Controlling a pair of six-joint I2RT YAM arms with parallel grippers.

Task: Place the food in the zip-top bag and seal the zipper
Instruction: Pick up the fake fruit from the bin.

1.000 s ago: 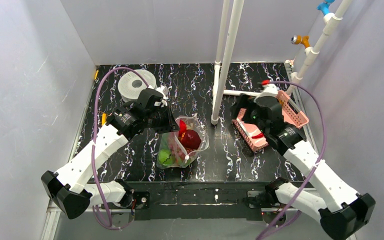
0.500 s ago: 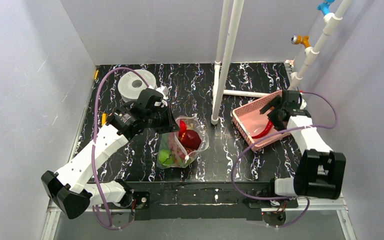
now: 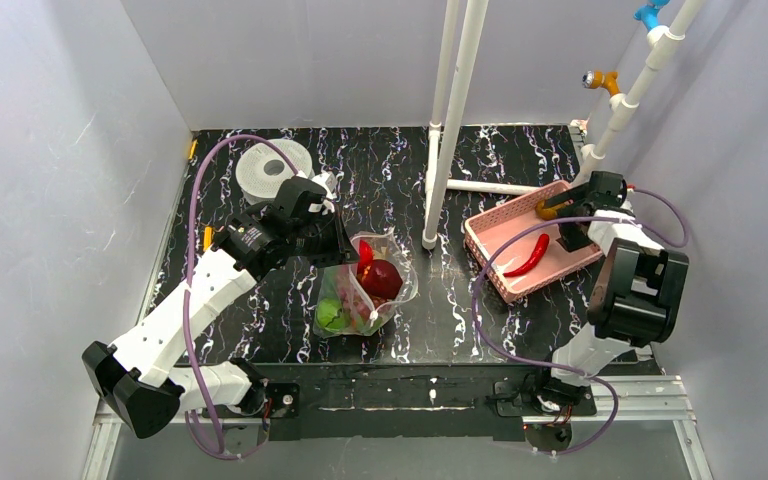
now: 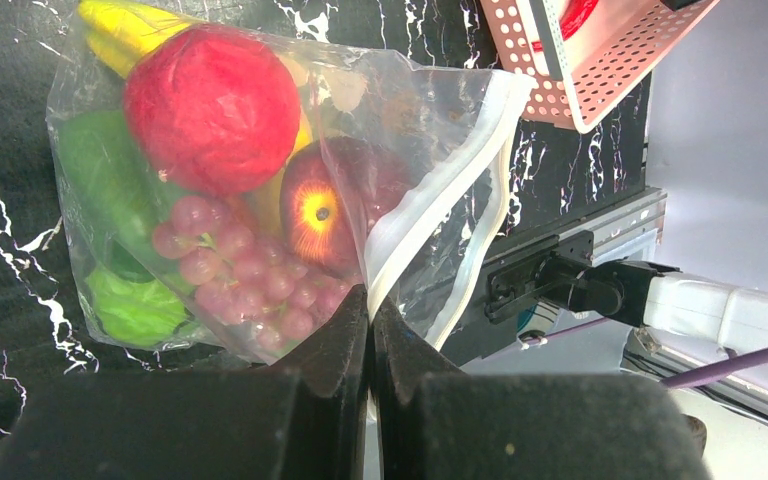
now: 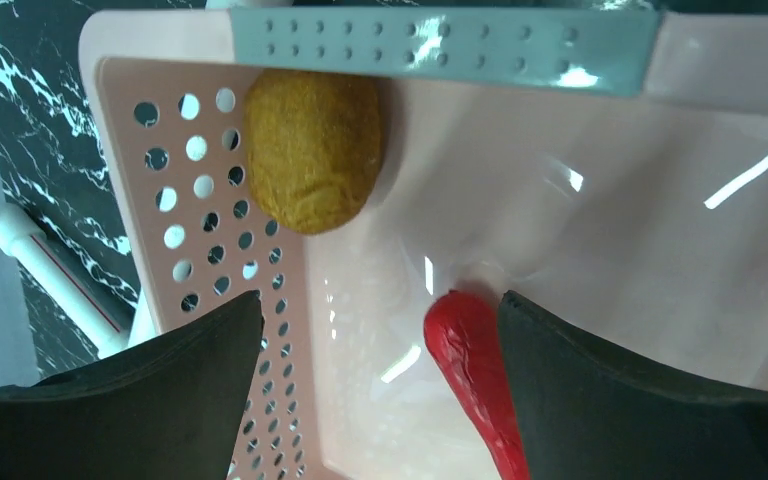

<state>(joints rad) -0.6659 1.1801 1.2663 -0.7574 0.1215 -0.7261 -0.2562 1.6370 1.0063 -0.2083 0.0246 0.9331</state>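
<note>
The clear zip-top bag (image 3: pixel 365 285) lies at the table's middle, holding a red round fruit (image 4: pixel 210 105), an apple (image 4: pixel 325 205), purple grapes (image 4: pixel 245 275), green pieces (image 4: pixel 125 300) and a yellow piece (image 4: pixel 130 25). My left gripper (image 3: pixel 343 243) is shut on the bag's mouth edge with the whitish zipper strip (image 4: pixel 440 210), and the mouth gapes open. My right gripper (image 3: pixel 572 212) is open over the pink basket (image 3: pixel 488 240). A red chili (image 5: pixel 475 370) lies near its right finger, with a brown oval fruit (image 5: pixel 312 160) beyond it.
A grey-white spool (image 3: pixel 270 168) stands at the back left. White upright pipes (image 3: pixel 450 120) rise behind the bag, and another pipe (image 3: pixel 625 100) runs up at the back right. The basket's perforated wall (image 5: pixel 190 200) is close to my right gripper's left finger.
My right arm has swung to the basket's right end. The basket, tilted one second ago, now lies flat. The left arm and the bag have not moved.
</note>
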